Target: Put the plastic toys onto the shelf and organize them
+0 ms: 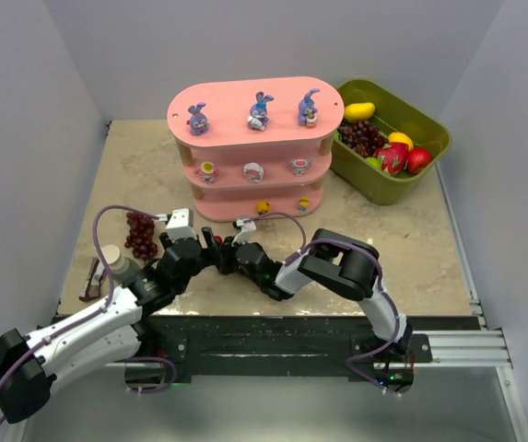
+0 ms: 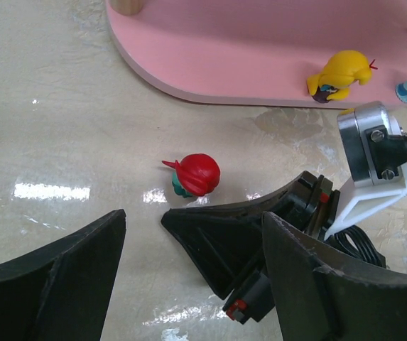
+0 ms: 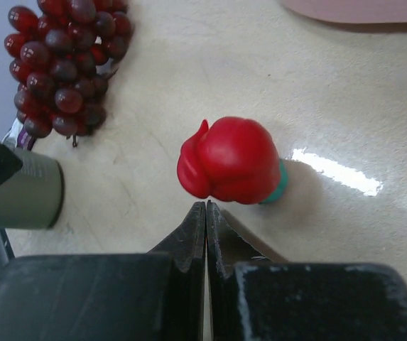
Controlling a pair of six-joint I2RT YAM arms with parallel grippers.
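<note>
One plastic toy, the red toy (image 3: 231,162), stands on the tabletop (image 1: 411,249) and has not yet been shelved. In the top view it is at about 7 o'clock from the shelf (image 1: 227,101), near the bottom board but apart from it. The grape bunch (image 3: 64,64) lies at 10 o'clock from it in the right wrist view.

Farther back, the shelf looks nearly full. Two small toys (image 1: 263,206) stand on the bottom board, three pink-and-white toys (image 1: 253,170) on the middle board and three purple-blue bunnies (image 1: 261,110) on the top board. That makes eight of nine placed, and the gap on the bottom board, toward 9 o'clock, looks like the spot meant for the red one. The olive bin (image 1: 402,189) of fake fruit sits at 3 o'clock from the shelf.

The left fingers (image 1: 208,244) are spread wide and hold nothing. In the left wrist view they frame the scene from 7 and 5 o'clock, with the red toy between and beyond them at 12 o'clock.

The right fingers (image 3: 205,213) are pressed fully together with nothing between them. Their tips sit just under the red toy, which is at 12 to 1 o'clock from them. Whether they touch it cannot be told. By the look of it the toy is not gripped, so this pinch would need to be made again.
</note>
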